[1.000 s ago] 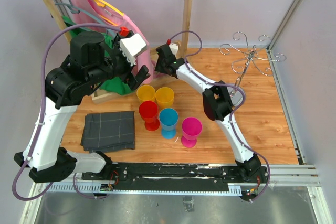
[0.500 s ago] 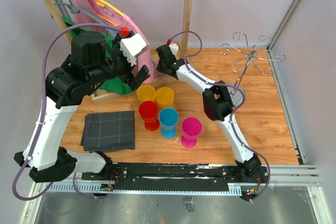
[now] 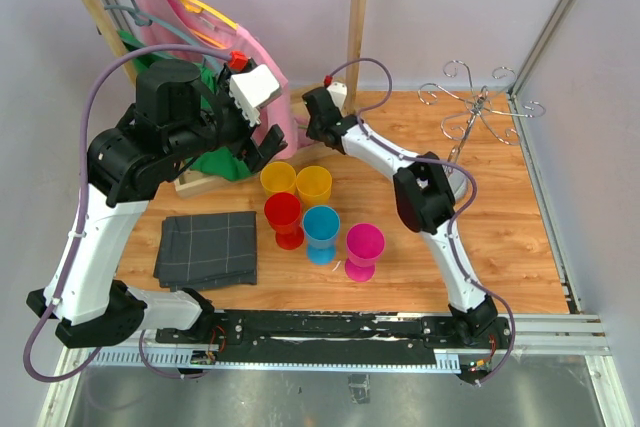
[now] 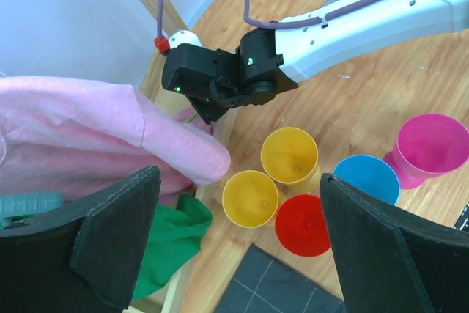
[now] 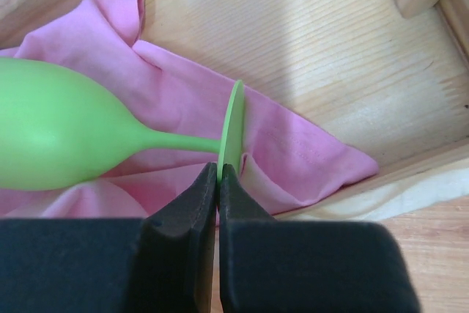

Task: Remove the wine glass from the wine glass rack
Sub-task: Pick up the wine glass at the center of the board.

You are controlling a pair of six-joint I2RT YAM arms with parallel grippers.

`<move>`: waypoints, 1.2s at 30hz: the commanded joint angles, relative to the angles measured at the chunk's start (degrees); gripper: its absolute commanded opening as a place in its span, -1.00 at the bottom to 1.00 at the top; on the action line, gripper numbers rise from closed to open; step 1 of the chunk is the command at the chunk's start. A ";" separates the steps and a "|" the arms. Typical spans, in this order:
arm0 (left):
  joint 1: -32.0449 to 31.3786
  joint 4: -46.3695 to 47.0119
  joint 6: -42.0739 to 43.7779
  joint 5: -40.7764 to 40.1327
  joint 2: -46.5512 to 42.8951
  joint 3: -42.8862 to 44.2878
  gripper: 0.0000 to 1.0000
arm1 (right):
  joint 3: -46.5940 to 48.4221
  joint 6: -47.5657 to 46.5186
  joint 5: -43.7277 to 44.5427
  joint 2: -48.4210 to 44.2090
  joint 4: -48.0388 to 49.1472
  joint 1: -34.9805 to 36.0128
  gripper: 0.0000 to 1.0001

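Observation:
A light green wine glass lies on its side on pink cloth over the wooden base of the clothes rack. My right gripper is shut on the edge of the glass's thin round foot. In the top view this gripper points down beside the pink garment, and the glass is hidden there. The chrome wine glass rack stands at the back right with nothing on its curled hooks. My left gripper hangs wide open and holds nothing, high above the cups.
Two yellow cups, a red cup, a blue cup and a magenta cup stand mid-table. A dark grey folded cloth lies to their left. The wooden clothes rack carries hangers with pink and green garments.
The right arm's elbow has swung slightly to the right and its wrist has edged to the right. Its jaws have closed. The left arm has stayed still.

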 commanded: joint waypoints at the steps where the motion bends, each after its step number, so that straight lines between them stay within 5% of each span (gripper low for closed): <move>1: 0.15 1.32 -0.01 1.05 -0.37 -0.07 0.89 | -2.62 -2.28 3.44 -5.05 3.80 0.39 -0.99; 36: 0.16 1.36 -0.69 4.00 0.82 1.10 0.89 | -20.12 -15.09 20.39 -32.71 11.20 2.31 -0.99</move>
